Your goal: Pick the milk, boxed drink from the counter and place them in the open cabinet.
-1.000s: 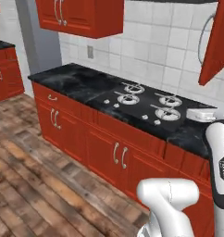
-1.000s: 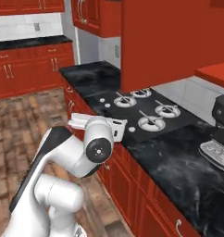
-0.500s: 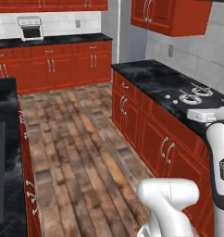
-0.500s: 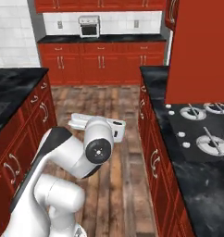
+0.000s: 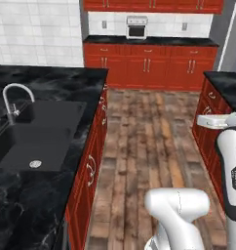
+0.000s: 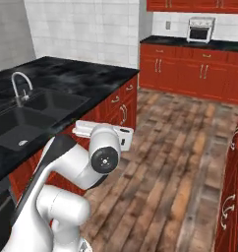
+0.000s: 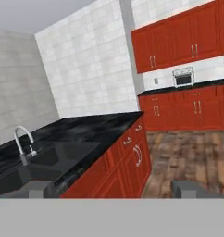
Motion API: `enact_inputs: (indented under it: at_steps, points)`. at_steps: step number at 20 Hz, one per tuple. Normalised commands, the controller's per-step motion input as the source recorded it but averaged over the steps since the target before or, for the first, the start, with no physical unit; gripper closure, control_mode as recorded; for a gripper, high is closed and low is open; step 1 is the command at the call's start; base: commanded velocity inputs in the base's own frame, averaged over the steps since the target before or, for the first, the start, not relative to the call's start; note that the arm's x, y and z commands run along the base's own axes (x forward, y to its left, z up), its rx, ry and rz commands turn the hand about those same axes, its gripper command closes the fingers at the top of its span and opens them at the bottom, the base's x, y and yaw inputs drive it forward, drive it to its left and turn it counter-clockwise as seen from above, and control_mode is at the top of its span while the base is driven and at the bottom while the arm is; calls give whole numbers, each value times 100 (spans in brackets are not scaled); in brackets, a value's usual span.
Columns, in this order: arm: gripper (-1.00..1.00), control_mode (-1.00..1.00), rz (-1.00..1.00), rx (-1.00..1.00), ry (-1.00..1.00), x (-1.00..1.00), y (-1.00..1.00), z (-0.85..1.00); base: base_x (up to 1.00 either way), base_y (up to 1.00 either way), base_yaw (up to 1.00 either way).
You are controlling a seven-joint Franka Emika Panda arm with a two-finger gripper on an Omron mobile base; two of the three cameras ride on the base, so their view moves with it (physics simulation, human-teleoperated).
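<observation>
You're looking out across the kitchen right now, with a black marble counter [image 5: 51, 83] running along your left side, a sink [image 5: 34, 134] sunk into it and a curved silver faucet [image 5: 11, 100] standing at its far edge. In the hand view the gripper [image 7: 116, 189] points over that same counter toward the tiled wall, and its two dark fingertips [image 7: 39, 188] sit far apart at the bottom with nothing between them, so you're carrying nothing and the jaws are spread wide. The arm is folded up close to the base, not reaching for anything. As for the milk and the boxed drink, neither turns up on the stretch of counter you can see here, so you can't say where they stand from this spot. No cabinet with its door swung open is before you either; the red wall cabinets [image 7: 178, 34] on the far wall all appear closed, above a small white oven-like appliance [image 5: 136, 27]. My read: nothing of the task is done yet. Both cartons remain to be found, picked and shelved, and you first need the base facing the right counter.
</observation>
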Motion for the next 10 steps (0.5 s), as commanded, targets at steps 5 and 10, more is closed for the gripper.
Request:
enact_inputs:
  at_steps: [5,10]
  points:
    - [-100,100,0,0,0,0,0,0,-41,0,71]
    - [-100,100,0,0,0,0,0,0,-26,0,71]
